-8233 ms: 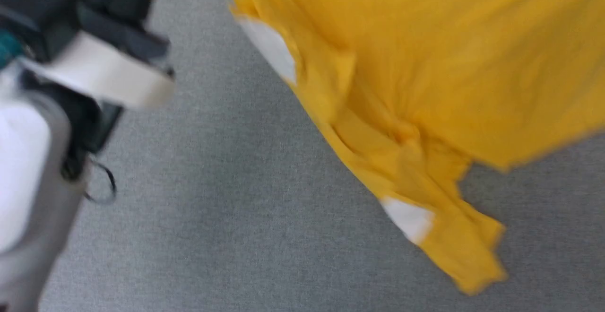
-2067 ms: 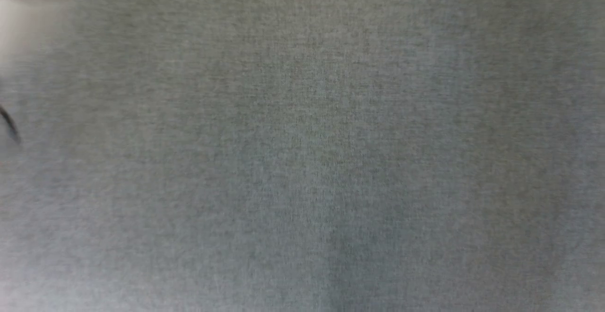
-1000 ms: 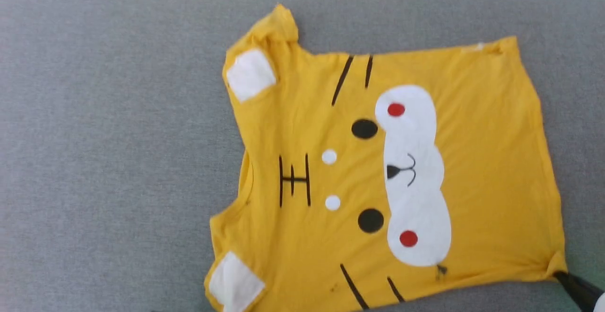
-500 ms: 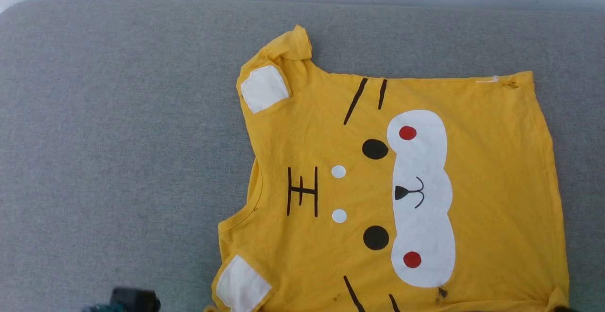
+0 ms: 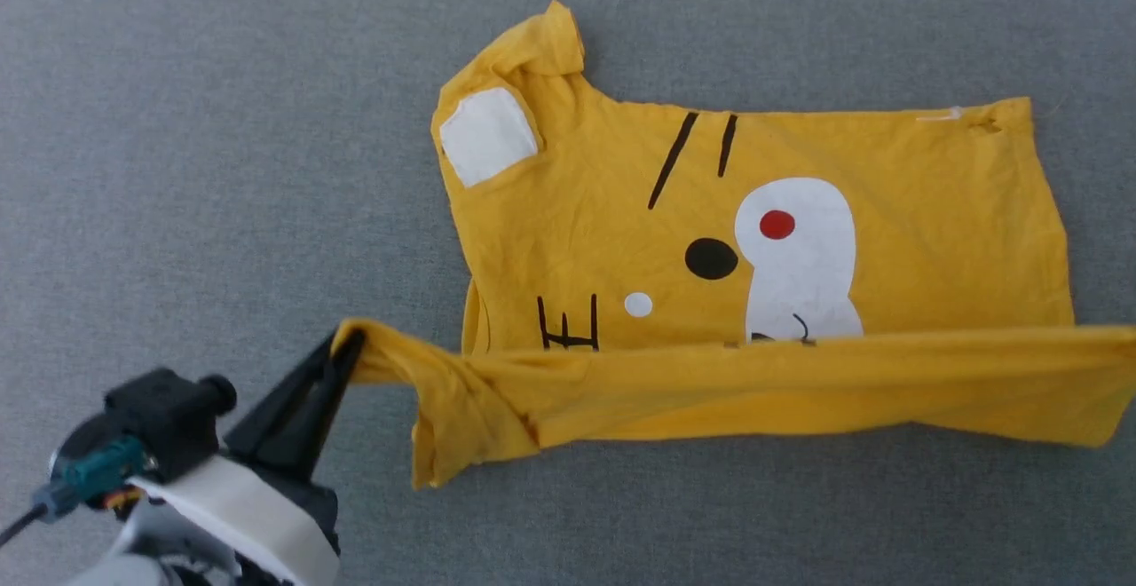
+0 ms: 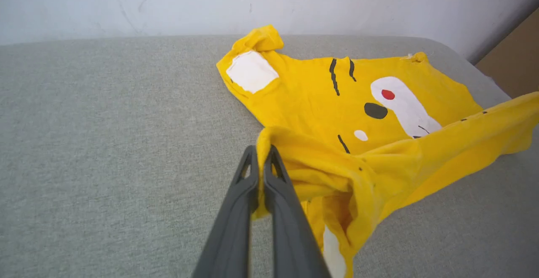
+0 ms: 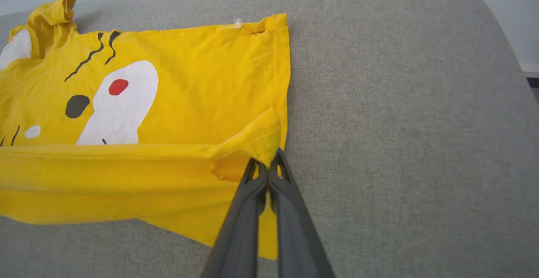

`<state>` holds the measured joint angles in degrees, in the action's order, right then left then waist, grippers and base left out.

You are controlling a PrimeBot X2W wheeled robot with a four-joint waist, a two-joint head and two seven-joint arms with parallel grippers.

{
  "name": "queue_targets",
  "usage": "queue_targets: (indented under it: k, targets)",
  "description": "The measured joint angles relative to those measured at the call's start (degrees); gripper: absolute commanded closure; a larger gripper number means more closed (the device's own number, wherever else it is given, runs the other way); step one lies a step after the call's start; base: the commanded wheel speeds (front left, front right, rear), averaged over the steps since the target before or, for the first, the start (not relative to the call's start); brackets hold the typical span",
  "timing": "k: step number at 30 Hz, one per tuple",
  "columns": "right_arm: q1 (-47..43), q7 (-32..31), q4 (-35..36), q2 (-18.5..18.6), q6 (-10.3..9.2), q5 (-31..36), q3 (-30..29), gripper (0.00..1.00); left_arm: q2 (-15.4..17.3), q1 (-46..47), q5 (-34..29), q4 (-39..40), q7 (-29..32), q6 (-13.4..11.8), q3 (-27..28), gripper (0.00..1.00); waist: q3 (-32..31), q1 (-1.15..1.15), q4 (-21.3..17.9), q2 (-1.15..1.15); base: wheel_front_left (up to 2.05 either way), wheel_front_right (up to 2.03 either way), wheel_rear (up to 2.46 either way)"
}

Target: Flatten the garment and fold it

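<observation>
The garment [image 5: 923, 213] is a bright yellow T-shirt with a cartoon face, lying sideways on grey fabric. Its near long edge [image 5: 754, 386] is lifted off the surface and stretched taut over the lower half of the print. My left gripper [image 5: 346, 342] is shut on the near sleeve corner; in the left wrist view the same gripper [image 6: 262, 153] pinches yellow cloth [image 6: 311, 101]. In the right wrist view my right gripper [image 7: 269, 162] is shut on the near hem corner of the garment [image 7: 202, 76]. The far sleeve with its white patch [image 5: 486, 133] lies bunched at its end.
The garment rests on a wide grey upholstered surface [image 5: 204, 169]. Its rounded right edge [image 7: 505, 59] meets a pale wall [image 6: 168, 0] behind. A brown panel [image 6: 513, 59] stands at the far right in the left wrist view.
Half a second ago the shirt lay flat with the whole face showing. Now its near edge is raised and pulled over the lower half, with the left gripper in view holding the sleeve corner.
</observation>
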<state>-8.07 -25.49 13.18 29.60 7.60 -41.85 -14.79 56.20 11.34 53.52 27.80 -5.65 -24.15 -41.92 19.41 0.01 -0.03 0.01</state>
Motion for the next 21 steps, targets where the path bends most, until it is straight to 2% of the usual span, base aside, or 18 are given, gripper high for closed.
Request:
queue_targets:
  k: [5,7,16,21]
  targets:
    - [5.61,1.79,-0.46,1.58,0.00,1.24,0.71,1.00,-0.21,5.35,-2.33,-0.07,0.13,0.00,1.32,1.00,3.23,0.00,-0.06,0.00,0.00,0.00,0.00]
    - [7.47,1.88,-1.29,2.22,0.00,1.71,1.97,1.00,-1.01,7.25,-2.72,-1.18,0.19,0.97,1.34,1.00,4.52,0.00,-0.09,-0.01,0.00,0.00,0.00]
    - [13.21,2.43,-7.83,3.91,0.00,2.13,7.87,1.00,-8.81,13.09,-2.72,-11.60,0.22,6.53,-1.02,1.00,9.40,0.00,-0.42,0.00,0.00,0.00,0.00]
    - [14.94,4.13,-10.93,4.50,0.00,2.02,9.98,1.00,-12.74,14.88,-2.70,-17.24,-1.03,8.49,-2.11,1.00,10.89,0.00,-0.55,0.00,0.00,0.00,0.00]
